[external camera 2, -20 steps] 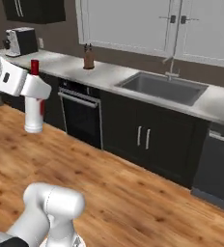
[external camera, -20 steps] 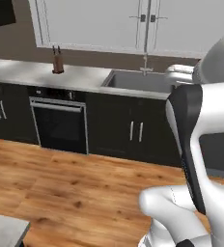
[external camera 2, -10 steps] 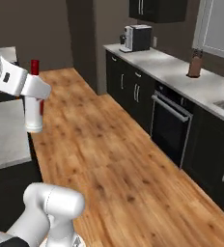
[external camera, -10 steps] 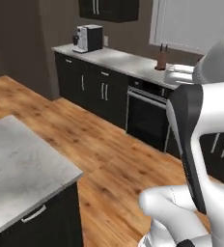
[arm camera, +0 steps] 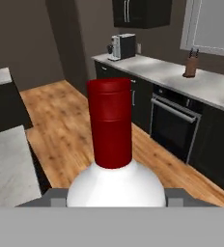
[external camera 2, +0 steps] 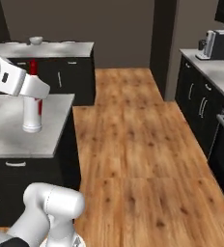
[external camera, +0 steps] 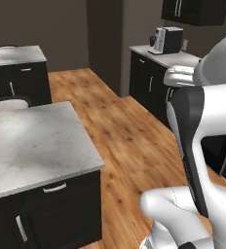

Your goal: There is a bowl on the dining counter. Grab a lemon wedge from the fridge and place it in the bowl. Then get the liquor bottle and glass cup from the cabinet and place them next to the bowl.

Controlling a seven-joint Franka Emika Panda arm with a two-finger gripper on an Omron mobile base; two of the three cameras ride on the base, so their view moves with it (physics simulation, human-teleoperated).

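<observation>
White liquor bottle (external camera 2: 32, 108) with red cap (arm camera: 110, 120), upright, long axis vertical, neck pointing up, pinched at its shoulder by the gripper (external camera 2: 35, 90), carried over the floor to the right of the marble island (external camera 2: 46, 130), bowl (external camera 2: 35, 40) on the far dining counter (external camera 2: 61, 48)
</observation>
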